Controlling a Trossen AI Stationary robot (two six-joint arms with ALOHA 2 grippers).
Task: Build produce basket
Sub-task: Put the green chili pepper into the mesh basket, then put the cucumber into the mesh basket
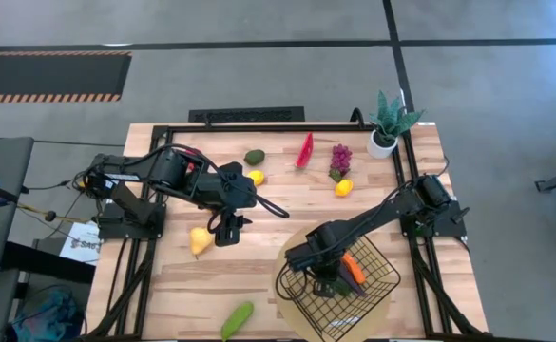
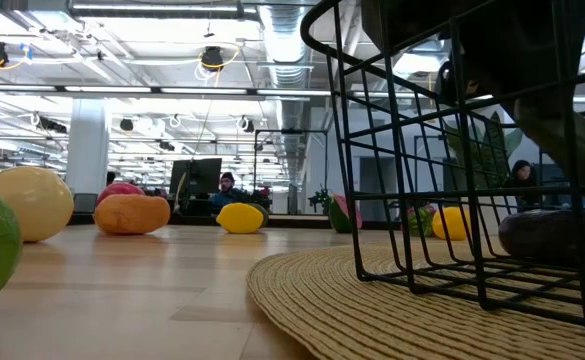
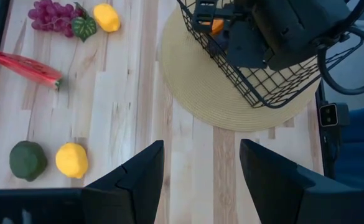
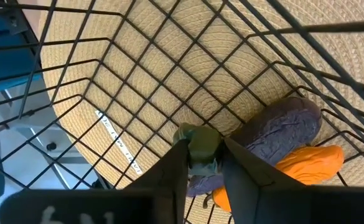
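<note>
The basket (image 1: 339, 285) stands on the round woven mat (image 1: 292, 318) at the near right of the bench (image 1: 163, 275). The right tool (image 1: 327, 282) reaches down inside the basket. In the right wrist view its fingers (image 4: 169, 180) stand slightly apart around a dark green vegetable above the aubergine (image 4: 275, 134); whether they grip it cannot be told. The aubergine lies on the basket floor, touching the carrot (image 4: 306, 162) beside it.

The left tool (image 1: 225, 231) hangs over the middle of the bench, its fingers (image 3: 135, 183) spread and holding nothing.

Produce outside the basket:
- pear (image 1: 200, 241), just beside the left tool;
- cucumber (image 1: 237, 319), at the near edge;
- avocado (image 1: 255, 157) and lemon (image 1: 256, 177), near each other;
- watermelon slice (image 1: 304, 149);
- grapes (image 1: 339, 160), with a second lemon (image 1: 343, 187) near them.

A potted plant (image 1: 387, 123) stands at the far right corner.
</note>
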